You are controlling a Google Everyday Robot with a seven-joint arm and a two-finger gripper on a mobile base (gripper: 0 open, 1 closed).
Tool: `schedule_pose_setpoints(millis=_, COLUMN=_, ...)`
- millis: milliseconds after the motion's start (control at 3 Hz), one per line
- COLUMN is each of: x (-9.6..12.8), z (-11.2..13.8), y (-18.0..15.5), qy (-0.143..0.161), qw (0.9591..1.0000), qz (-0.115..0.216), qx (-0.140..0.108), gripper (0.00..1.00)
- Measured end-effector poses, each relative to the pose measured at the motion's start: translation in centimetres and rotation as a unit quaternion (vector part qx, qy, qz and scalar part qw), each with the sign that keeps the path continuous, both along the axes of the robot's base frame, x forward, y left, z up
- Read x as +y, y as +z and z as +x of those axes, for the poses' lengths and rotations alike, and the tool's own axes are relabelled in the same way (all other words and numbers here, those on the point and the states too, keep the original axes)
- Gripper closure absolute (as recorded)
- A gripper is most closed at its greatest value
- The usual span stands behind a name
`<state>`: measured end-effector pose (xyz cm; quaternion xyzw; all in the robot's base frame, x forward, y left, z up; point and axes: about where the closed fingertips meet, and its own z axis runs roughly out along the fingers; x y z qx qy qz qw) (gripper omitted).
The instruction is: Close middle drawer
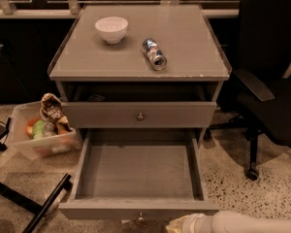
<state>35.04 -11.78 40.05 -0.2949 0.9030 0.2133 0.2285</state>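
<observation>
The middle drawer [138, 171] is pulled far out of the grey cabinet, and its plain grey inside is empty. Its flat front [87, 209] lies along the bottom of the view, with the small round knob [140, 218] at its centre. My gripper [179, 225] is at the bottom edge, just below the drawer front and to the right of the knob. The white arm [247, 223] runs off to the right behind it. The lowest drawer is hidden under the open one.
The upper drawer front [138, 115] with a like knob sits slightly ajar. A white bowl [111, 29] and a lying can [154, 54] are on the cabinet top. A clear bin of snacks [41, 130] stands left, a black office chair [271, 91] right, and a black bar [43, 208] lies lower left.
</observation>
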Motion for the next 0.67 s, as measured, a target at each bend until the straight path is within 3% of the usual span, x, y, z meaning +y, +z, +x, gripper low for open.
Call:
schedule_pose_setpoints(millis=333, x=-0.9, z=3.4, y=-2.8, qy=-0.071, qw=0.9974, qz=-0.014, qx=0.0, gripper=0.88)
schedule_pose_setpoints(millis=667, x=-0.9, z=4.9, y=-3.4, qy=-0.093, qw=0.9956, qz=-0.013, qx=-0.005, gripper=1.0)
